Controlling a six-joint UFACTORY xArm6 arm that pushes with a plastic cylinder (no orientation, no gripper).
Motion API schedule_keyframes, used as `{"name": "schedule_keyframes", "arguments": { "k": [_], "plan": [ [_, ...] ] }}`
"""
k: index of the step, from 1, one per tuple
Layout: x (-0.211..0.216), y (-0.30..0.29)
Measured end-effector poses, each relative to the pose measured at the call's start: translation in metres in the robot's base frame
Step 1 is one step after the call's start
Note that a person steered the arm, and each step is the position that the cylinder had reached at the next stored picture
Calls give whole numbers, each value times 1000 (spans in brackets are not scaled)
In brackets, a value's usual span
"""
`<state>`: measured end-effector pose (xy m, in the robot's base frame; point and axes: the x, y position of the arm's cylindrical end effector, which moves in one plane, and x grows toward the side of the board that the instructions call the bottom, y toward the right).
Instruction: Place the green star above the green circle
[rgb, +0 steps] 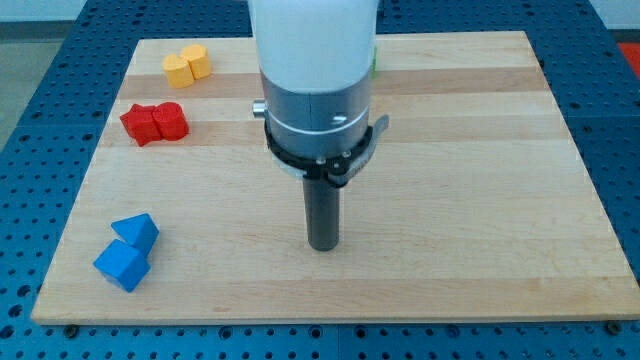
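My tip (323, 245) rests on bare board (480, 200), touching nothing. Blue blocks (127, 252) sit far to its left, red blocks (155, 123) and yellow blocks (187, 65) up-left. A green sliver (376, 62) peeks behind the arm.

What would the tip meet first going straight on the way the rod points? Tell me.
Only the board: my tip seems to rest on its wood, with no block under it. The blue blocks lie off to the view's left.

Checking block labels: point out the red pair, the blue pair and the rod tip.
red blocks (155, 123), camera view, seam where the two touch.
blue blocks (127, 252), camera view, where the two meet.
my tip (323, 247), camera view, rod's very lower end, right of the blue blocks.
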<state>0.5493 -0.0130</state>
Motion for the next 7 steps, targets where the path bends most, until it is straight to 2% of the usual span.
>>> {"name": "schedule_keyframes", "arguments": {
  "k": [1,4,5,6,7],
  "plan": [
    [-34,-1],
    [-258,-25],
    [-322,-15],
    [-339,31],
    [-339,37]
  ]
}}
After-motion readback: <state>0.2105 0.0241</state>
